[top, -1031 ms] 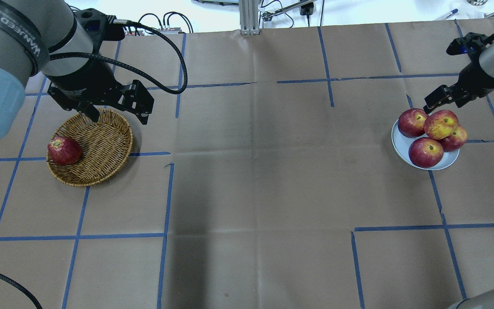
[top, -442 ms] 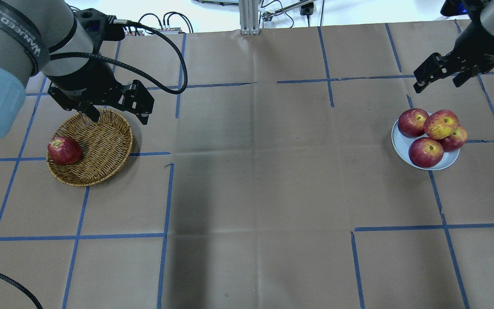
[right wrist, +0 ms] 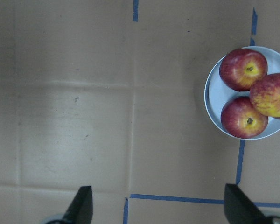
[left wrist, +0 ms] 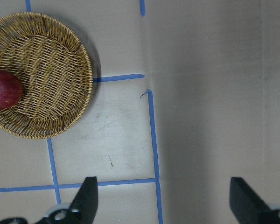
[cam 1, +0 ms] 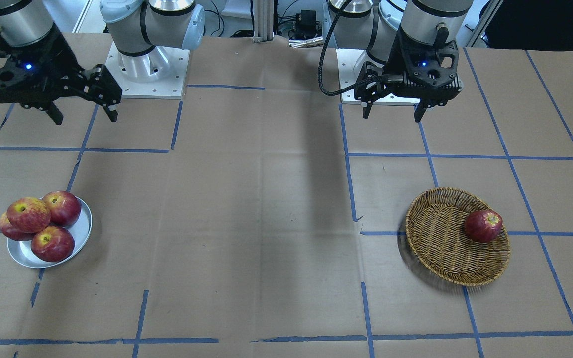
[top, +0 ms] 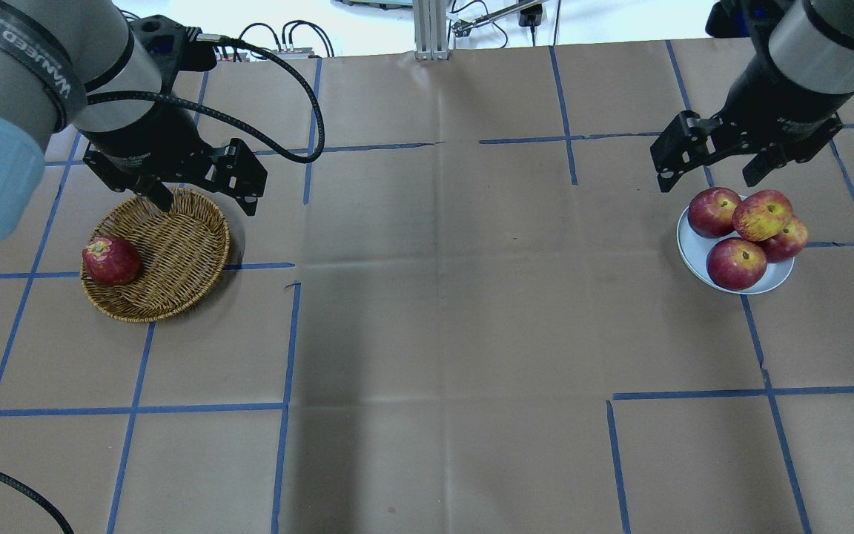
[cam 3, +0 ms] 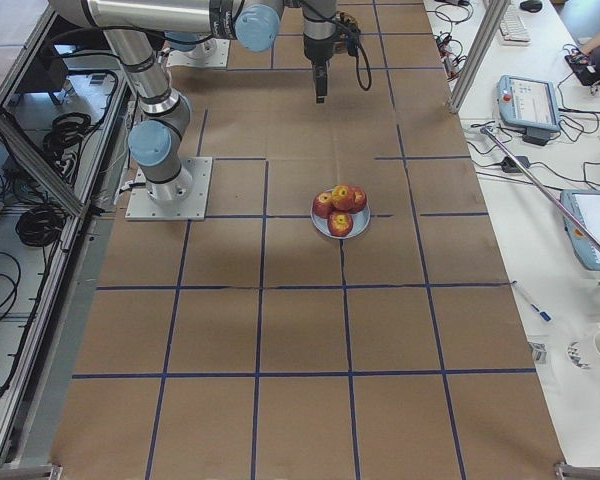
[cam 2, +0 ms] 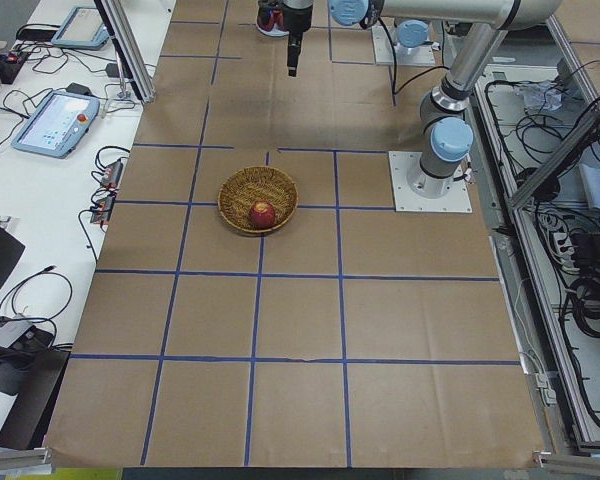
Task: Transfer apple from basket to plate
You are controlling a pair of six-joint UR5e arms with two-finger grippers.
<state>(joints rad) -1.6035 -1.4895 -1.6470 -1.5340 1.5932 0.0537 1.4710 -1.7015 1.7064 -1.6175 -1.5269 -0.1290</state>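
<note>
The lighter pinkish-red apple (top: 762, 215) lies on top of three darker apples on the silver-grey plate (top: 694, 248). It also shows in the front view (cam 1: 28, 215) and the right wrist view (right wrist: 273, 94). My right gripper (top: 709, 178) is open and empty, raised above the table just beyond the plate's far edge. The wicker basket (top: 197, 282) holds one dark red apple (top: 110, 260) at its left side. My left gripper (top: 207, 202) is open and empty, hanging over the basket's far rim.
The table is covered in brown paper with a blue tape grid (top: 286, 334). Both robot bases (cam 1: 144, 69) stand at the table's robot-side edge. Tablets and cables (cam 3: 525, 100) lie beyond the table's operator-side edge.
My right gripper has lifted away from the apples on the plate and swung toward the table's middle, still open. The apples and the left arm have not moved.
</note>
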